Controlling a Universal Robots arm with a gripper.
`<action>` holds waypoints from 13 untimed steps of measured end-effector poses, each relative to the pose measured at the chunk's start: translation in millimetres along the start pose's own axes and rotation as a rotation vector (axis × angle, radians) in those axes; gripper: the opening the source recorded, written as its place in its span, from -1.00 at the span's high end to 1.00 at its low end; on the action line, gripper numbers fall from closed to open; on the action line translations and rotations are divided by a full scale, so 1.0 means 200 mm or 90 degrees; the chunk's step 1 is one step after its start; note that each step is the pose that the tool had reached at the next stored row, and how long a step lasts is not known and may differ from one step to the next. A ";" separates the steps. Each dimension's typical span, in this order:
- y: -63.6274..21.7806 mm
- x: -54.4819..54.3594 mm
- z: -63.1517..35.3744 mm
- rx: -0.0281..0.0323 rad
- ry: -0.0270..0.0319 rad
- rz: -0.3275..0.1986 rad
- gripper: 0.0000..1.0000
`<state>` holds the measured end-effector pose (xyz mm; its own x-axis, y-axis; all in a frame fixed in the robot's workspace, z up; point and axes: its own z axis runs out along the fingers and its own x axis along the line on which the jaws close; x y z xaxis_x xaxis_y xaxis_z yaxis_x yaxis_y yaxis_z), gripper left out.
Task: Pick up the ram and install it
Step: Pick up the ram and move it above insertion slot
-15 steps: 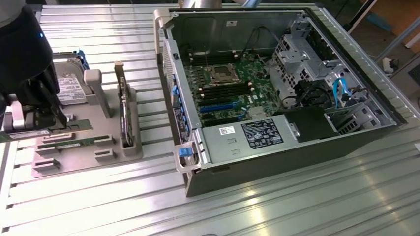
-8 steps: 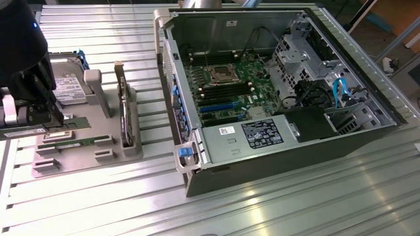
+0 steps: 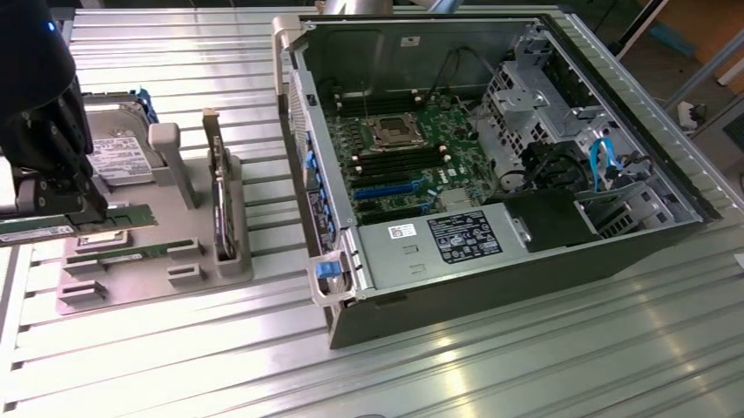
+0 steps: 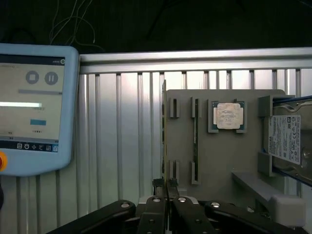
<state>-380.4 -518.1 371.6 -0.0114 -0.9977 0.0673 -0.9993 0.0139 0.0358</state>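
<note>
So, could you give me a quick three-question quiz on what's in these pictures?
1. True or false: the gripper is shut on the ram.
2. Which lies in the gray holder beside the hard drive? A) processor chip B) fan C) battery
3. Fill in: the computer case lies with its side ___.
Key: 1 true; 2 A; 3 open.

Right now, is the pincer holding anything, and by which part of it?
Yes. The pincer is shut on the ram, clamping it partway along its length, so green board sticks out on both sides of the hold.
</note>
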 end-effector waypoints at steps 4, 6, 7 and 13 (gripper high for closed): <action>0.001 0.00 -0.032 0.0001 0.0045 0.000 0.76; 0.002 0.00 -0.049 0.0001 0.0061 0.000 0.76; 0.002 0.00 -0.056 0.0000 0.0067 0.000 0.76; 0.004 0.01 -0.100 0.0001 0.0072 0.000 0.76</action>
<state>-380.5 -518.1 391.7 -0.0115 -0.9968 0.0786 -0.9993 0.0143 0.0356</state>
